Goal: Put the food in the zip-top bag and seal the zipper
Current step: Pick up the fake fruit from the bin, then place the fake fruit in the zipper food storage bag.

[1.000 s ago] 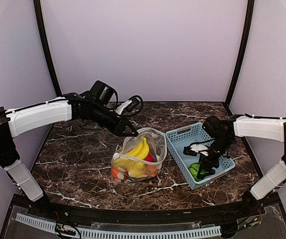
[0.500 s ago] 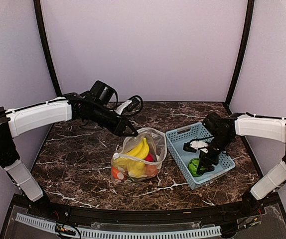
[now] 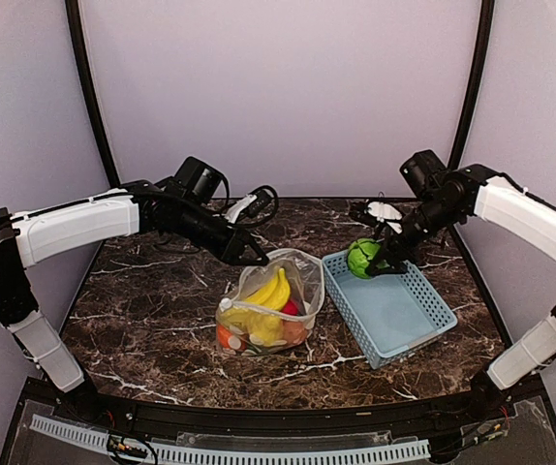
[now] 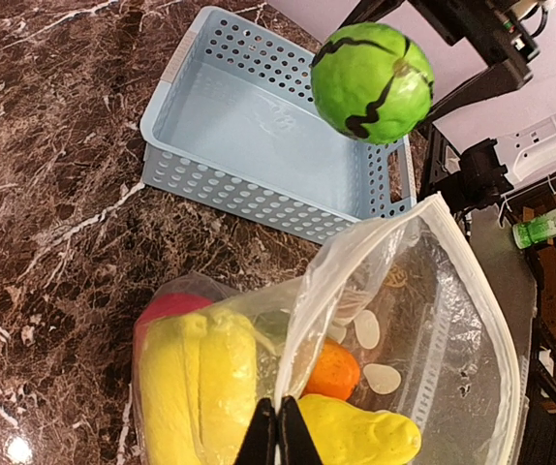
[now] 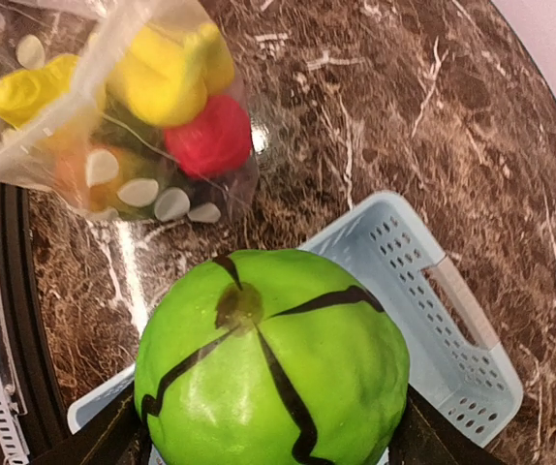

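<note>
In the right wrist view, the green round toy ball with black stripes (image 5: pixel 270 358) runs off the bottom edge. It hides most of the right gripper (image 5: pixel 270 431) and part of the light-blue slotted plastic basket (image 5: pixel 404 242). Only dark slivers of the fingers (image 5: pixel 92 444) show at the lower corners. In the left wrist view, the bottom edge cuts off the left gripper (image 4: pixel 278 438), the yellow toy bananas (image 4: pixel 196 387) and the clear dotted plastic bag (image 4: pixel 452 320).

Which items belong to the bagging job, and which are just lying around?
Job: zip-top bag, pinched by left hand; green ball in right hand; bananas, red ball, orange ball bagged.
Lying about: blue basket.
</note>
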You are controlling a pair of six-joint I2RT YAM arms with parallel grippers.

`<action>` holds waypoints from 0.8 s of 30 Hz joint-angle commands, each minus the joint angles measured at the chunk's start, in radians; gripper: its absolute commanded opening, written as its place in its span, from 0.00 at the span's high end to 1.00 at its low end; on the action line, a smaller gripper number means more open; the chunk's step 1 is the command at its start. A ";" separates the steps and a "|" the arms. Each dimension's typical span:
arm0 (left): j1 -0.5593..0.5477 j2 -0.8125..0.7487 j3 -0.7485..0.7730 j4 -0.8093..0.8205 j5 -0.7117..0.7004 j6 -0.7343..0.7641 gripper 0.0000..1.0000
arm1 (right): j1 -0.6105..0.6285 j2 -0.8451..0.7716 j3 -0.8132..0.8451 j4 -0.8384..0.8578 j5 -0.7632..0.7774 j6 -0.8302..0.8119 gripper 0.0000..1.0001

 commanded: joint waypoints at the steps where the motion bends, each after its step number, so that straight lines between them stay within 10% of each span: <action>1: -0.009 -0.064 -0.024 0.019 0.035 -0.005 0.99 | 0.003 0.034 0.157 -0.108 -0.163 -0.008 0.38; 24: -0.008 -0.140 -0.083 0.112 0.054 -0.010 0.99 | 0.301 0.302 0.648 -0.288 -0.254 -0.060 0.37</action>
